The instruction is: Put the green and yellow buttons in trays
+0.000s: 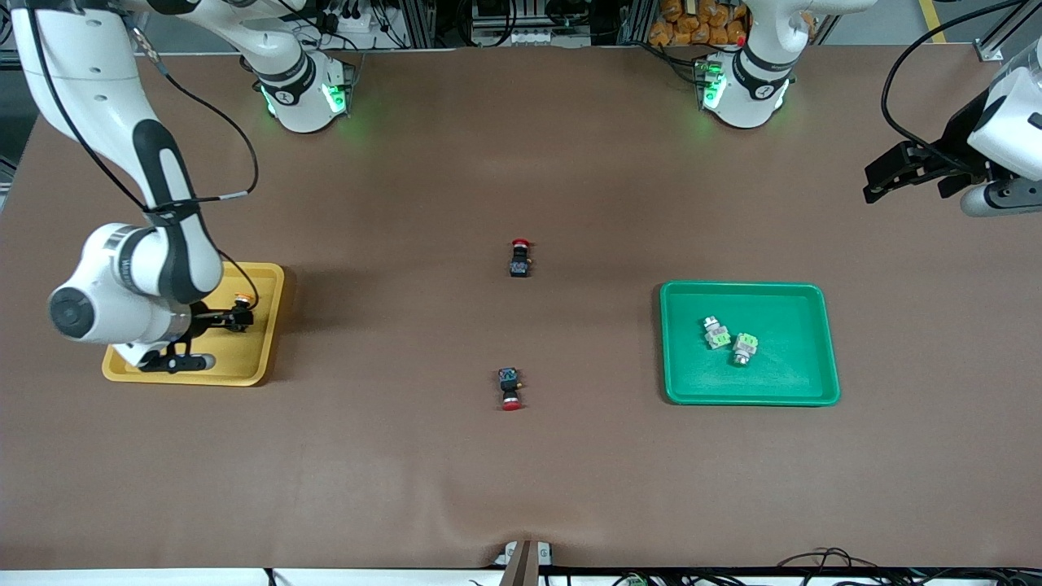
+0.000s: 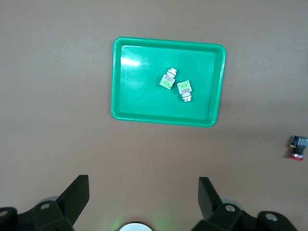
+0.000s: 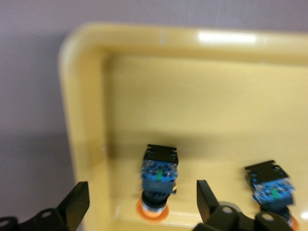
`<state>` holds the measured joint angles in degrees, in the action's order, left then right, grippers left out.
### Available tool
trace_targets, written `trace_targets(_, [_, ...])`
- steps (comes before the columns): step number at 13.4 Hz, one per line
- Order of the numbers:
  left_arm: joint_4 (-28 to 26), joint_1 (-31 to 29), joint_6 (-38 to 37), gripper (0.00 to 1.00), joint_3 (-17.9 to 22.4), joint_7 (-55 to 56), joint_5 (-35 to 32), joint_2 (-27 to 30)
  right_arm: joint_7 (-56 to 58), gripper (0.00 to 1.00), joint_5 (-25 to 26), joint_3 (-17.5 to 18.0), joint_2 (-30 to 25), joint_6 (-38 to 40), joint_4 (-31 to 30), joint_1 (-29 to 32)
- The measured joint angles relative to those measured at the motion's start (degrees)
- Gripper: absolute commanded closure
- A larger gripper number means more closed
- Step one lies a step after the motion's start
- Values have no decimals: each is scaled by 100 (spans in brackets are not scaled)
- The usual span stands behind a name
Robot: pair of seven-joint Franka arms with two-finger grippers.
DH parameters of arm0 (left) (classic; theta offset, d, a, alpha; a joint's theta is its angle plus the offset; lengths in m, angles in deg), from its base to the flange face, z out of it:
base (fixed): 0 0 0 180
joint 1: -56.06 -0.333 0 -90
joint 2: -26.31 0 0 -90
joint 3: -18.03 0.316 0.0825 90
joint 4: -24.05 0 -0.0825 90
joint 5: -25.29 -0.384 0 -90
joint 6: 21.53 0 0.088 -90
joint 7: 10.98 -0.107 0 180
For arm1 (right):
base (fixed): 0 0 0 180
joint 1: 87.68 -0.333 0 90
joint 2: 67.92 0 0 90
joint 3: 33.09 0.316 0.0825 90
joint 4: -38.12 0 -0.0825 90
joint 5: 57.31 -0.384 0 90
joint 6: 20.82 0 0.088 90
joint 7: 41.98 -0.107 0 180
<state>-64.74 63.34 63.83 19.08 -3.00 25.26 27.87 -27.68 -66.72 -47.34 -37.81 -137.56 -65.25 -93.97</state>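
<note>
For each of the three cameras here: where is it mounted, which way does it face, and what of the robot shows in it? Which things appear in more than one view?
Front view: high across the table, facing both bases; shows both arms, yellow tray, green tray, two red-capped switches.
Left wrist view: on the left arm, looking down past the open left gripper at the green tray holding two green buttons.
Right wrist view: on the right arm, over the yellow tray; open right gripper above a yellow button.
Shared: front and left wrist both show the green tray.

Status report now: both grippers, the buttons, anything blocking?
Right gripper open over yellow tray, two yellow buttons inside. Left gripper open, waiting aside. Green buttons in green tray. Nothing blocking.
</note>
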Motion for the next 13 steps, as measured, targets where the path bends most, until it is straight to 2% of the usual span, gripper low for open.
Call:
trace_targets(10, [-202,-83,-17,0,3,-143,0,448,-165,0,-84,48,-77,1888,2413,-53])
trace_targets(13, [-278,-86,-17,0,3,-143,0,491,-327,0,-84,50,-258,2297,2905,-114])
